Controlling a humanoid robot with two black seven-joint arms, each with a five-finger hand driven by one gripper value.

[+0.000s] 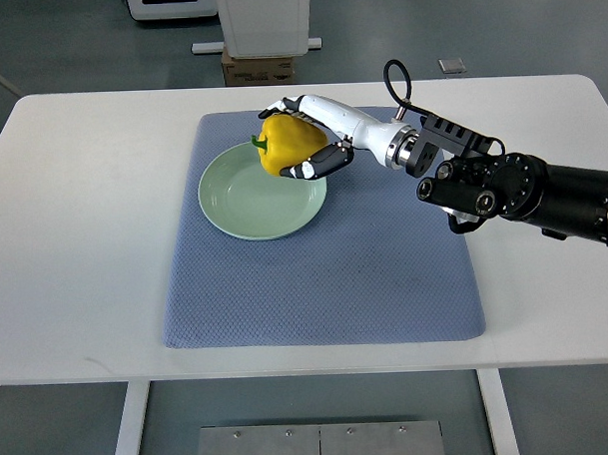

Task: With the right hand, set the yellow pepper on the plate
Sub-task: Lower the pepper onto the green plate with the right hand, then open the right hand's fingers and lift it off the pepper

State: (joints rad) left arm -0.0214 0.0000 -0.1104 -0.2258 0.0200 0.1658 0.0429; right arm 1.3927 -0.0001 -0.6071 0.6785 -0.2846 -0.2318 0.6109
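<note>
Step in hand: placing. The right hand [303, 140] has the yellow pepper [287, 144] over the far-right rim of the plate [241, 205], stem pointing left toward the plate's centre. Can't tell if the pepper is already resting on the rim or just above it; the steep view hides the gap

Hand state: fingers [317, 167] curled round the pepper from the near side, others wrapped over the far side, so it's a full enclosing grasp, closed on the pepper, not a pinch. Nothing else touched as far as I can see

Plate is pale green, sits on the blue mat [326, 277] on the white surface [85, 245], toward the mat's far-left part. Plate is bare apart from the pepper overlapping its edge

Next move, my read: shift a bit left and toward the robot so the pepper is over the dish centre rather than the rim, lower until it bears, then spread the fingers and back out to the right. Risk: released at the rim, the pepper could roll off onto the mat or tip the plate

Left arm not in shot
</note>
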